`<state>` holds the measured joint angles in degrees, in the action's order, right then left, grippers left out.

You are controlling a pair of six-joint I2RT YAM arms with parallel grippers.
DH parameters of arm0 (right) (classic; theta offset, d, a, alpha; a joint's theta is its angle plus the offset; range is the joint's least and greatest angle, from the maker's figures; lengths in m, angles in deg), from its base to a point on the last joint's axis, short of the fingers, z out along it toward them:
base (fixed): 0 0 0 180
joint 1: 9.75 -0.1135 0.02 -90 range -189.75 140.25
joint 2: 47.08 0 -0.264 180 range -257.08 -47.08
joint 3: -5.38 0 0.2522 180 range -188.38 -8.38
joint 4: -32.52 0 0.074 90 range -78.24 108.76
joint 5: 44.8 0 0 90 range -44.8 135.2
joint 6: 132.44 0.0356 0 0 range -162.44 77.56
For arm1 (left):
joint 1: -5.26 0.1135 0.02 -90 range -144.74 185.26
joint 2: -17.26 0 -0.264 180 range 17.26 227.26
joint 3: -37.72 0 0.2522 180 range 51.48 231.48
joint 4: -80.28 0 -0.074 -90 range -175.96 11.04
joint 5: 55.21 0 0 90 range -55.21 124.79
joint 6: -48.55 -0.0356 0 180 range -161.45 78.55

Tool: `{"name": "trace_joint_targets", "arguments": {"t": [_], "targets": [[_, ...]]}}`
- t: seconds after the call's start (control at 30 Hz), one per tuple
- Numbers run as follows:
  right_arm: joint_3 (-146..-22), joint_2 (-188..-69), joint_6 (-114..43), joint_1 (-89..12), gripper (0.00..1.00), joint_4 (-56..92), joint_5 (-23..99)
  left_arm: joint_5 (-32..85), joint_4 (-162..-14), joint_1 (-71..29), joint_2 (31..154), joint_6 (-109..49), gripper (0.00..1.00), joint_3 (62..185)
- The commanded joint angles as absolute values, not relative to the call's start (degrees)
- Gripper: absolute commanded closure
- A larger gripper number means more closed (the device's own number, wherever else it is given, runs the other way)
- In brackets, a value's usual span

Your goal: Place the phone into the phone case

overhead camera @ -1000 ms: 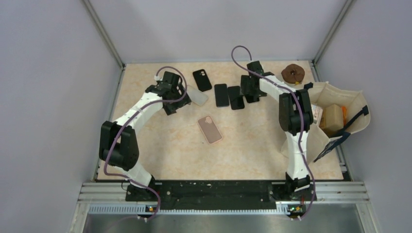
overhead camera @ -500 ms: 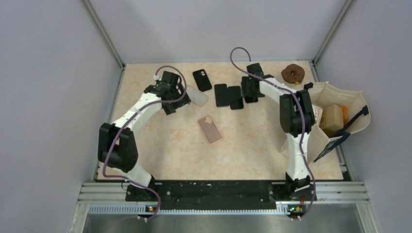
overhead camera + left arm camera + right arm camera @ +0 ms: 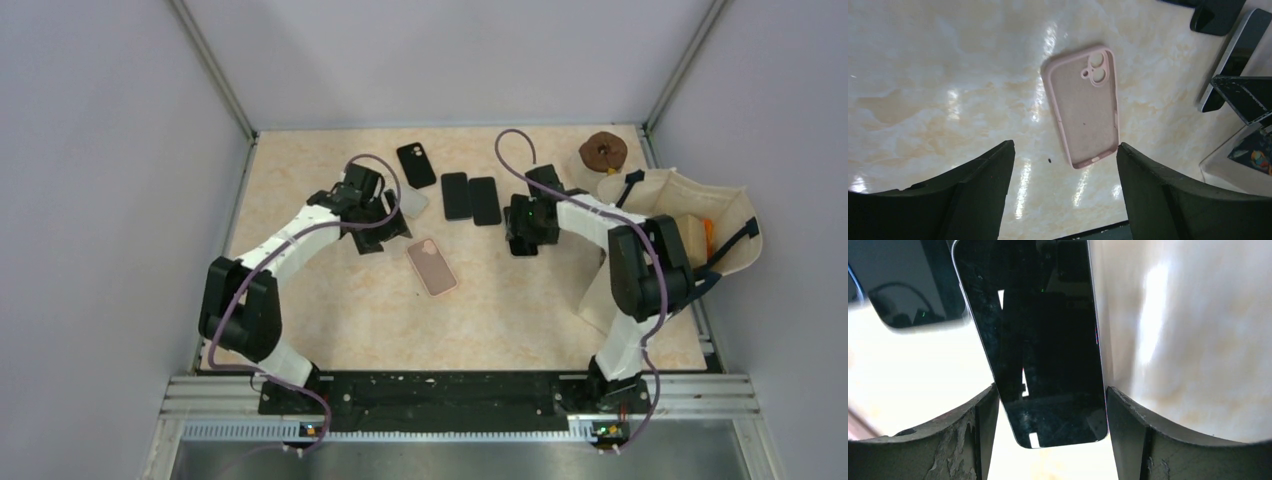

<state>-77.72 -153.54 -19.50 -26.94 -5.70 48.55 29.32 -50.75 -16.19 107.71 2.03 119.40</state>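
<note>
My right fingers (image 3: 524,230) are pinching a black phone (image 3: 1043,340) across its width, gripping only the smooth edges near one end. I can't tell whether its far end is off the counter (image 3: 500,310). With that much length past my grip, I judge it could pivot or slide out as I carry it, and it would land glass first.

The pink case (image 3: 1083,107) lies flat, apparently hollow side up, well apart from the phone and below my left fingers (image 3: 380,228), which are spread and hold nothing. Nothing pins the case down. On this glossy counter, a push from the phone could make it skate away instead of seating the phone.

I'd also have to match the phone's camera corner to the case's cut-outs. If it's the wrong way round it will jam against the rim.

Another phone (image 3: 908,285) lies just beside mine, so a careless swing could knock it. Both arms will be working over the case and could collide.
</note>
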Motion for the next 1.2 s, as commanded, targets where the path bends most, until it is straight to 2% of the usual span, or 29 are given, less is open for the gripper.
{"name": "trace_joint_targets", "arguments": {"t": [0.0,0.17,0.43,0.8,1.17], "targets": [[-66.3,-142.4,-12.2,-28.1,0.57,-5.8,42.7,24.2,-56.4,-21.2,106.2,4.1,0.2,117.1],[-54.6,-131.1,-7.8,-31.1,0.57,-2.9,40.5,21.7,-62.4,-26.8,110.1,8.8,0.22,116.4],[-44.2,-122.0,-0.1,-38.8,0.57,3.5,38.1,17.5,-70.8,-30.9,120.7,15.6,0.27,119.8],[-42.9,-123.3,-0.7,-39.9,0.56,7.1,35.5,14.1,-75.7,-33.5,129.9,18.4,0.3,125.1],[-42.5,-123.1,0.1,-40.6,0.56,8.3,35.2,15.3,-73.1,-34.9,130.0,17.7,0.34,127.3]]}}
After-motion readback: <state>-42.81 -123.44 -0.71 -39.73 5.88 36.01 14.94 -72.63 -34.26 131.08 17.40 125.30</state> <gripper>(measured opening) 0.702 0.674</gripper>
